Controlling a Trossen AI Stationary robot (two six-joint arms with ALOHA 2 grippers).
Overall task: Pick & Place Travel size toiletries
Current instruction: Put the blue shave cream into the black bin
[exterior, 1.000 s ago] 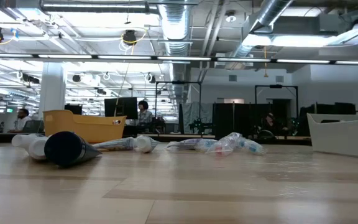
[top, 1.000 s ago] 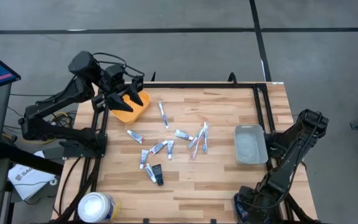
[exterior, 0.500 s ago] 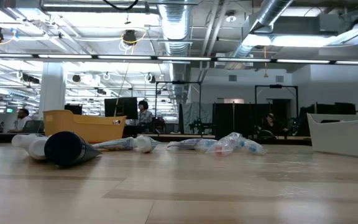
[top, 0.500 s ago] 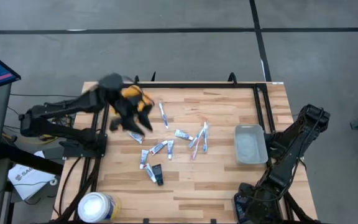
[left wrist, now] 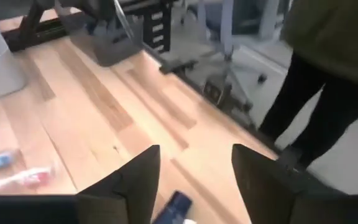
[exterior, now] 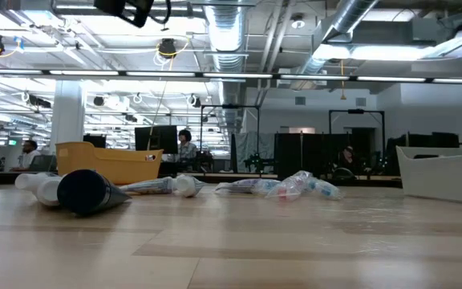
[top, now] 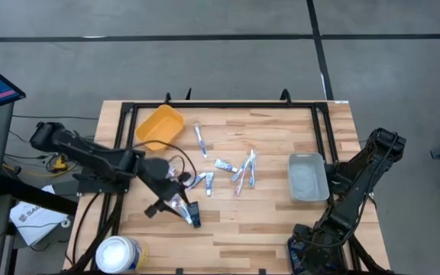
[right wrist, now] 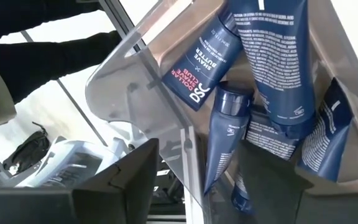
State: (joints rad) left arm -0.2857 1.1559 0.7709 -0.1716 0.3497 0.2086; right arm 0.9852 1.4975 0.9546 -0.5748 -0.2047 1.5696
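1. Our left gripper (top: 176, 205) is on its way down over the near-left cluster of toiletries, at about 7 o'clock from the table's middle. In the left wrist view its two fingers (left wrist: 135, 180) stand apart with nothing between them, and a small dark tube (left wrist: 173, 206) lies on the wood just ahead of the gap.
2. Our right gripper (right wrist: 194, 180) waits folded down over the table's near edge, right of the middle, its fingers spread and empty, facing a clear bin of dark blue tubes (right wrist: 272, 56) that stands on the table.
3. We judge the task well under way. The yellow bin (top: 160, 127) at 10 o'clock looks empty from above, and so does the grey tray (top: 308, 177) at 3 o'clock.
4. The toiletries lie loose on the wood: one white tube (top: 200, 141) alone at 11 o'clock, a loose group of tubes and pale sticks (top: 239, 172) near the middle, and the black tube (top: 194, 215) with its neighbours under our left arm.
5. We count roughly ten loose items on the table; some overlap, so we cannot give an exact figure. There is one yellow bin, one clear bin, one grey tray, and one white tub (top: 119, 254) at the near-left edge.
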